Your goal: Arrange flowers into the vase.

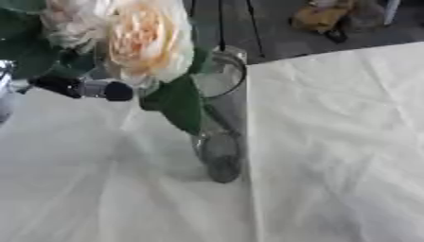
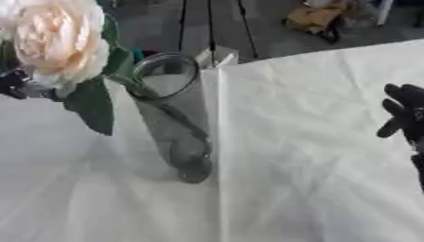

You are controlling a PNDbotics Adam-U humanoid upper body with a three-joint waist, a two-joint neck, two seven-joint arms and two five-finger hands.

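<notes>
A tall clear glass vase [image 2: 178, 123] stands on the white cloth, near the seam between two tabletops. A big peach rose [image 1: 145, 40] and a paler bloom [image 1: 70, 21] lean out to the vase's left, with green leaves [image 1: 178, 101] hanging below them. A stem [image 2: 170, 111] runs down inside the glass. My left hand [image 1: 83, 88] comes in from the left, its black fingers open just under the blooms. My right hand [image 2: 404, 113] shows at the right edge of the right eye view, fingers relaxed, holding nothing, well clear of the vase.
Two white-covered tabletops [image 1: 331, 142] meet at a seam beside the vase. Behind them lies dark floor with a yellow-brown object [image 1: 319, 16] at the far back.
</notes>
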